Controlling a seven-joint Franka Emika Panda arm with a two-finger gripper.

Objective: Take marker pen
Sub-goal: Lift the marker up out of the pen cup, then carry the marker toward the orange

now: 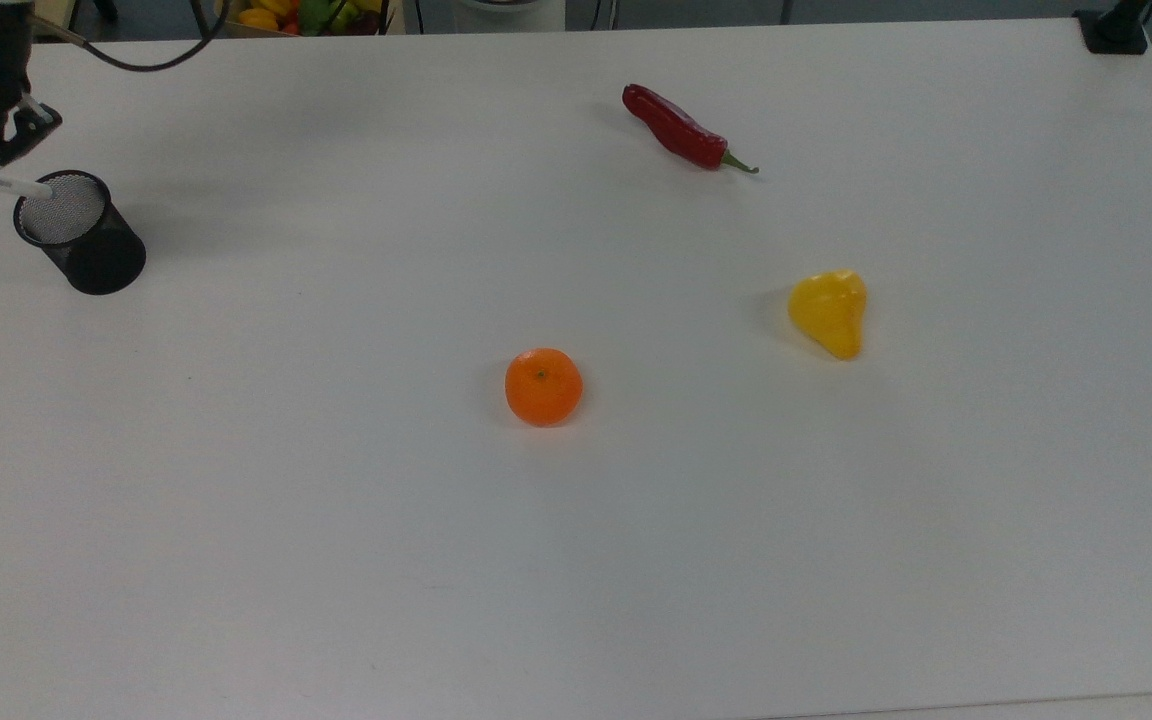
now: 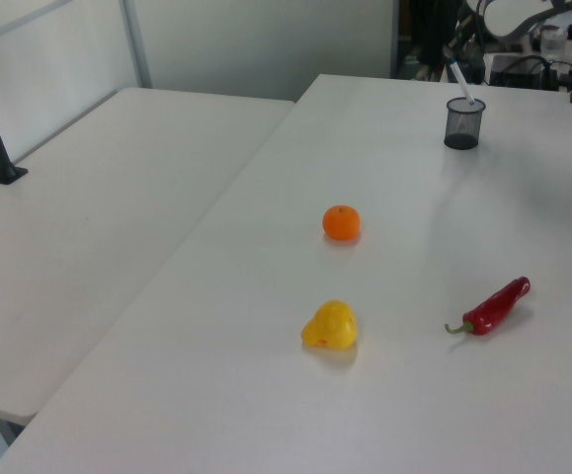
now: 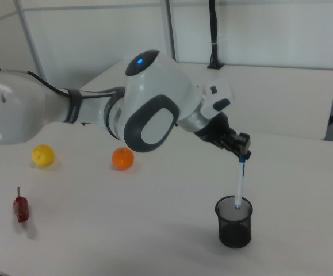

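White and thin, the marker pen hangs almost straight up at the right of the right view. We see the gripper pinching its top, with its low end just inside the black mesh cup. In the top view the cup sits at the upper left of the table. The orange is near the middle, the yellow fruit to its right, and the red chilli above.
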